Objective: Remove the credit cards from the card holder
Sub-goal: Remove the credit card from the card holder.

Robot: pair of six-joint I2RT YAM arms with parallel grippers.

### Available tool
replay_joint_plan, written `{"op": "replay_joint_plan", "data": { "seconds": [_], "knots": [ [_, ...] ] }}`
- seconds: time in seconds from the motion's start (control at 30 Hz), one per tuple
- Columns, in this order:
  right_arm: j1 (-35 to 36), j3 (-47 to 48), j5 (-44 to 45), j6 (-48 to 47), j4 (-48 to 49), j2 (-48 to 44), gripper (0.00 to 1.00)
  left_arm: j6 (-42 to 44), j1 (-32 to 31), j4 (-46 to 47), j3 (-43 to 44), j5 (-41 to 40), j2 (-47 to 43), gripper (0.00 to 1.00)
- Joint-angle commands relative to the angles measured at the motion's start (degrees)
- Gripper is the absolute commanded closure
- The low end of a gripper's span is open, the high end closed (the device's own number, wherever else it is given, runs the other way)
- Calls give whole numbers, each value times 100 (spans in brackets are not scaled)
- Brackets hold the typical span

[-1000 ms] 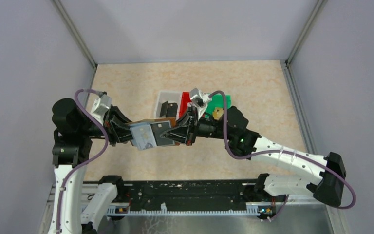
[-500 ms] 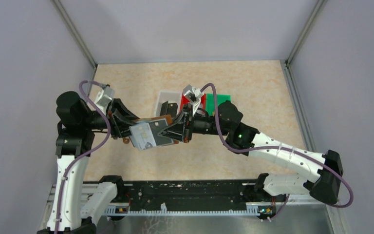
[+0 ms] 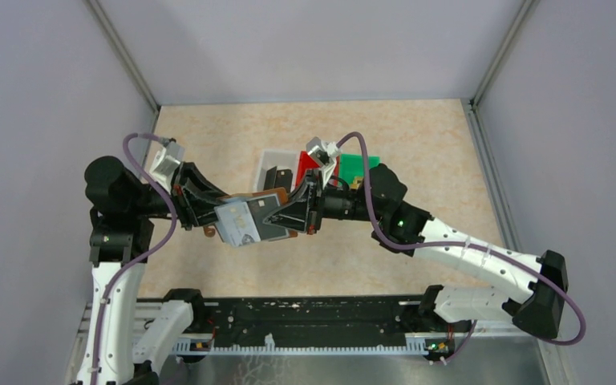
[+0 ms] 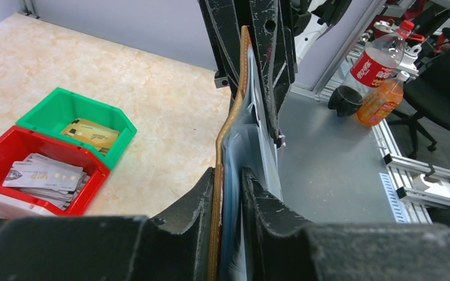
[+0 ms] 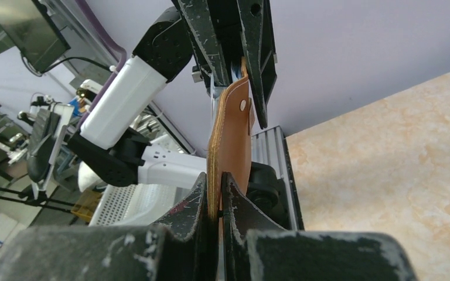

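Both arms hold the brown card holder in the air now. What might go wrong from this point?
1. The right gripper pinches only a thin leather edge of the card holder; it might slip, and the holder could swing or drop.
2. The clear sleeves bulge loosely beside the left gripper; pulling could strain them or spill cards away from the red bin and green bin.
3. The two grippers stand close together and may collide.
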Motion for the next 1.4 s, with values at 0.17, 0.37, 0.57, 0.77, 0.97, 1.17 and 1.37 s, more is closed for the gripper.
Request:
{"op": "replay_joint_plan", "data": {
  "seconds": [0.17, 0.37, 0.57, 0.77, 0.97, 1.17, 1.37],
  "knots": [
    [-12, -71, -224, 432, 823, -257, 100, -257, 9, 231, -8, -166, -89, 75],
    [-110, -33, -19, 360, 673, -271, 100, -301, 9, 246, 67, -70, -178, 66],
    [-235, -23, -20, 340, 582, -307, 100, -269, 9, 283, 59, 164, -256, 64],
    [-360, -10, -111, 406, 587, -260, 100, -172, 9, 288, 64, 354, -259, 68],
    [-405, 48, -146, 358, 479, -182, 100, -334, 9, 428, 103, 449, -248, 68],
    [-530, 82, -58, 297, 343, -208, 100, -674, 9, 704, 113, 469, -266, 68],
    [-547, 108, 9, 338, 347, -152, 100, -896, 9, 916, 94, 440, -324, 68]
  ]
}}
